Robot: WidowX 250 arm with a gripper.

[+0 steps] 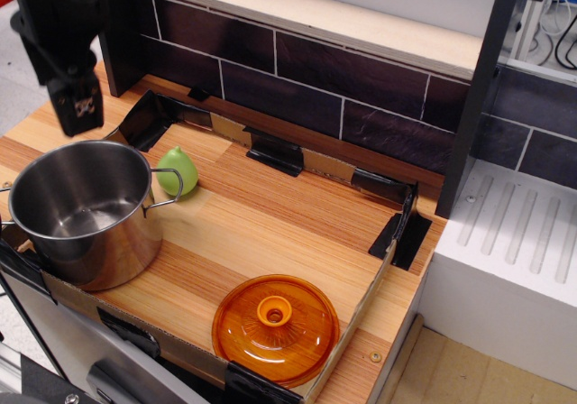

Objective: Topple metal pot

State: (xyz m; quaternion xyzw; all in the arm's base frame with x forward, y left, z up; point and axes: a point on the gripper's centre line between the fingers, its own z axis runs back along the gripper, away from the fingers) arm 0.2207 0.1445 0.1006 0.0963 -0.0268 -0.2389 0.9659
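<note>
The metal pot (83, 210) stands upright at the front left corner of the wooden worktop (270, 224). It is big, round and shiny, and its open top faces up. You can see the bright bottom inside it. A thin wire handle sticks out on its right side, and a bit of another one shows at the left edge of the picture.

Just behind the pot on the right is a small green thing (178, 170) shaped like a pear. It sits on the worktop, right by the pot's wire handle. I cannot tell if it touches the handle.

Up and to the left of the pot is the gripper (77, 106). It is black and hangs down from the top left corner, above the back rim of the pot and not touching it. Only one dark block shows at its tip, so I cannot tell if the fingers are apart or together.

At the front edge of the worktop, well apart from the pot, lies an orange lid (275, 328). It is round like a dome, with a knob on top.

A low cardboard edge with black tape runs round the worktop. Behind it is a dark tiled wall (343, 79). To the right is a white ridged tray (514, 242).
</note>
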